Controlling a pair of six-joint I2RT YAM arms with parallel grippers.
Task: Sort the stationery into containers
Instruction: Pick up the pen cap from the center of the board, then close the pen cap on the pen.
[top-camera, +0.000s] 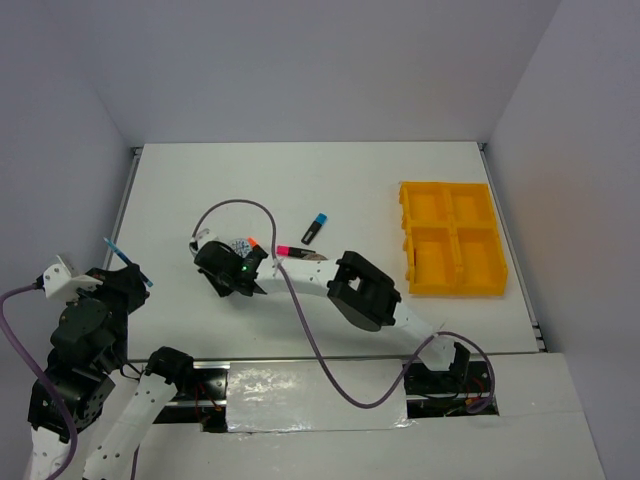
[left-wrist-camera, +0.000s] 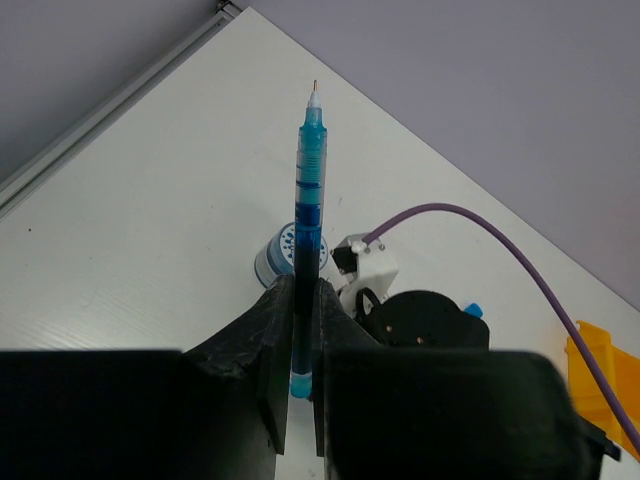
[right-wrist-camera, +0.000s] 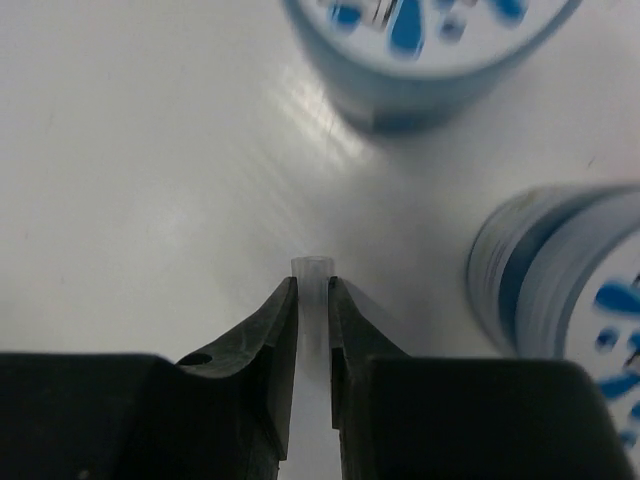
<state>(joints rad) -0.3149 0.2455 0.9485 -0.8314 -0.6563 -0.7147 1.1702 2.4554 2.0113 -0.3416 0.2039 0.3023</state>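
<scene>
Left wrist: left hand (left-wrist-camera: 303, 292) clenches a slim translucent blue pen (left-wrist-camera: 310, 180); right wrist: right hand (right-wrist-camera: 312, 286) pinches a thin frosted strip (right-wrist-camera: 311, 267).

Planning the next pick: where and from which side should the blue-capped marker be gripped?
Take the blue-capped marker mid-barrel, straight down from above, closing across its narrow width: it lies flat on the table, diagonal, touching nothing else.

The white table (top-camera: 300, 180) holds a yellow tray (top-camera: 455, 291), round tubs (right-wrist-camera: 430, 60), a blue-capped marker (top-camera: 315, 228) and a pink-capped marker (top-camera: 298, 252).
</scene>
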